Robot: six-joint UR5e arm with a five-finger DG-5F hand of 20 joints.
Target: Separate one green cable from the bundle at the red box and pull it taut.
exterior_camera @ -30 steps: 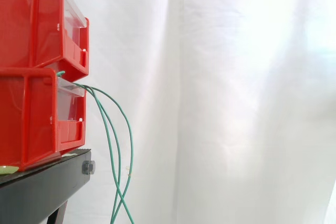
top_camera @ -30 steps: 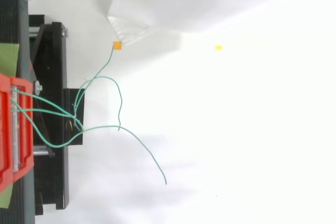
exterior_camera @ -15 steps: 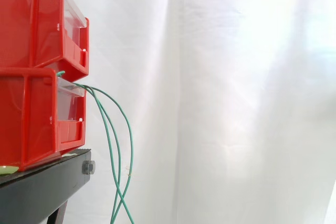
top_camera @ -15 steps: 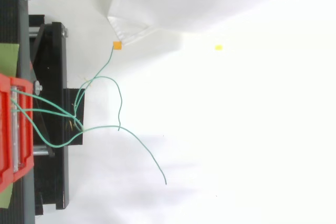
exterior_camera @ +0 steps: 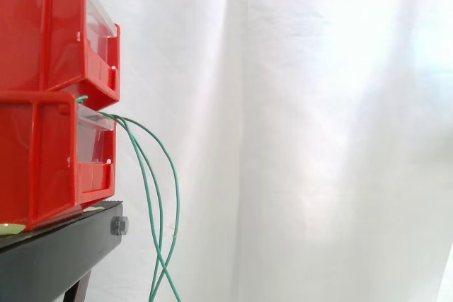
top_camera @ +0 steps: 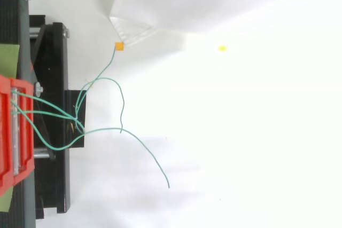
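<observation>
Setting: two red bins stacked on a black stand (exterior_camera: 64,249), before a white curtain (exterior_camera: 318,139).
Upper red bin (exterior_camera: 49,33): sits directly on the lower one, with a clear front panel facing right in the side view.
Lower red bin (exterior_camera: 42,157): rests on the stand, also clear-fronted; from above it is at the left edge.
Green cables (top_camera: 78,120): slack. In the side view they leave the top front of the lower bin, just under the upper bin, arc out and down past the stand's edge, and cross each other near the bottom of the view.
Cables from above: several strands fan out of the bin, gather together over the stand's black bracket, then spread apart across the white floor.
Tagged strand: runs away from the gathering point to a small orange tag (top_camera: 119,46) lying near the curtain's hem.
Looped strand: bends round in a hook beside the bracket.
Longest strand: sweeps out in a curve, and its loose end (top_camera: 169,186) lies well apart from the stand.
Floor mark: a small yellow spot (top_camera: 222,48), well away from the cables.
Hand: its state cannot be told from these pictures.
</observation>
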